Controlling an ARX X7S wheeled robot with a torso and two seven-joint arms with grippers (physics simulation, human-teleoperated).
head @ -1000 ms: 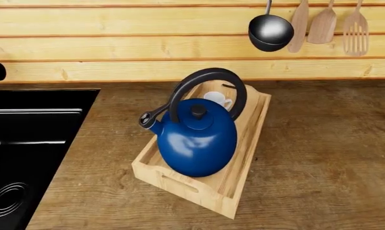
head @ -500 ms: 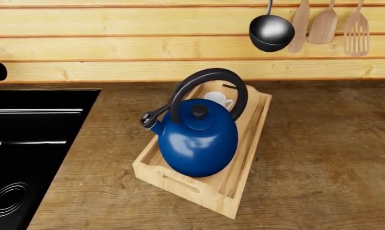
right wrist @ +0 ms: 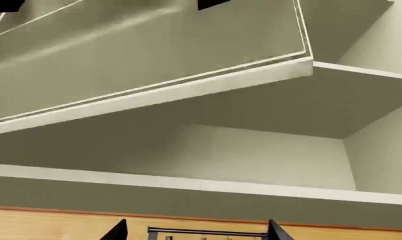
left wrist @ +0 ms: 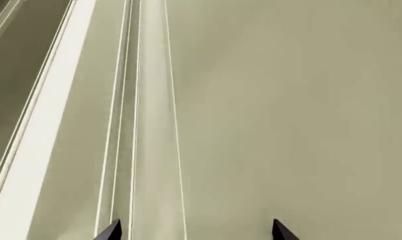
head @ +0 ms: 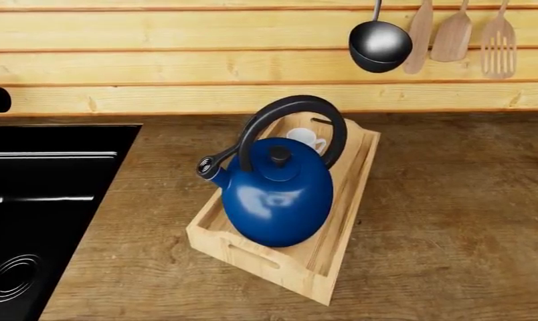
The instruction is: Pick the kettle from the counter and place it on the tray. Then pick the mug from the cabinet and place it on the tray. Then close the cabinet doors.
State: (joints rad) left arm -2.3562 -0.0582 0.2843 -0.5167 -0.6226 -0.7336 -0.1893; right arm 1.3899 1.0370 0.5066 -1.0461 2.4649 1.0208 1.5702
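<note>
The blue kettle stands upright on the pale-wood tray, which lies at an angle on the brown counter. Behind the kettle, at the tray's far end, sits the white mug, partly hidden by the kettle's black handle. Neither arm shows in the head view. My left gripper is open, with only its dark fingertips showing before a pale olive grooved panel. My right gripper is open and holds nothing. It faces the cabinet, whose inside and shelf edge show, with a door panel swung out.
A black sink is set into the counter on the left. A ladle and wooden spatulas hang on the yellow plank wall behind the tray. A dark rail on yellow planks shows below the cabinet.
The head view has drifted a few pixels. The kettle, mug and tray have kept their places.
</note>
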